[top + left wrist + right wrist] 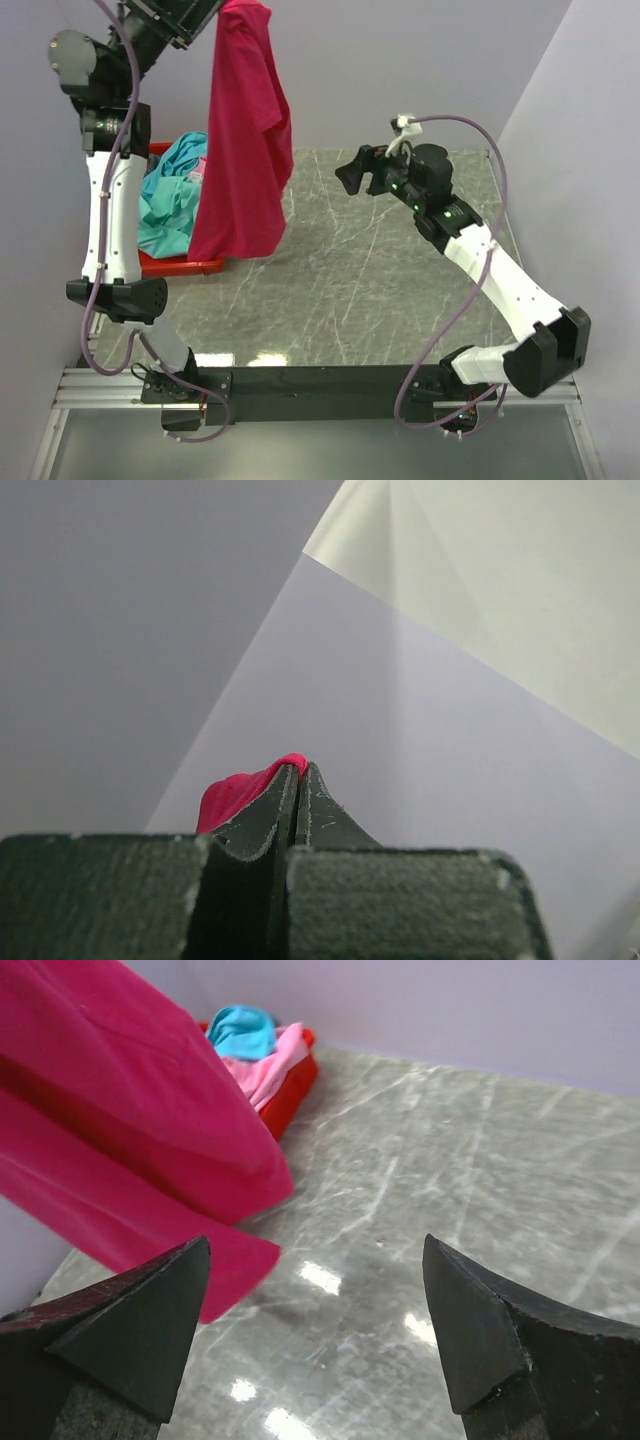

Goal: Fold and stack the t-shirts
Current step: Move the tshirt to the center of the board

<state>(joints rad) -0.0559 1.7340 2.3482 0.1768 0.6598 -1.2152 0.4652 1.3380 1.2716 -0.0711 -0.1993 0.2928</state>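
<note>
Magenta-red cloth t-shirt [243,140] hangs pinched between the left gripper's [297,780] closed fingers, near the red plastic bin [195,265] holding a teal t-shirt [170,205] and a light pink t-shirt [270,1065]. The right gripper [316,1250] hovers spread over the grey marble table [380,280].

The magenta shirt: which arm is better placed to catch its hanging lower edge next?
Right, probably: the right tool is open and empty near the magenta shirt, while the left tool is shut on its top.
</note>
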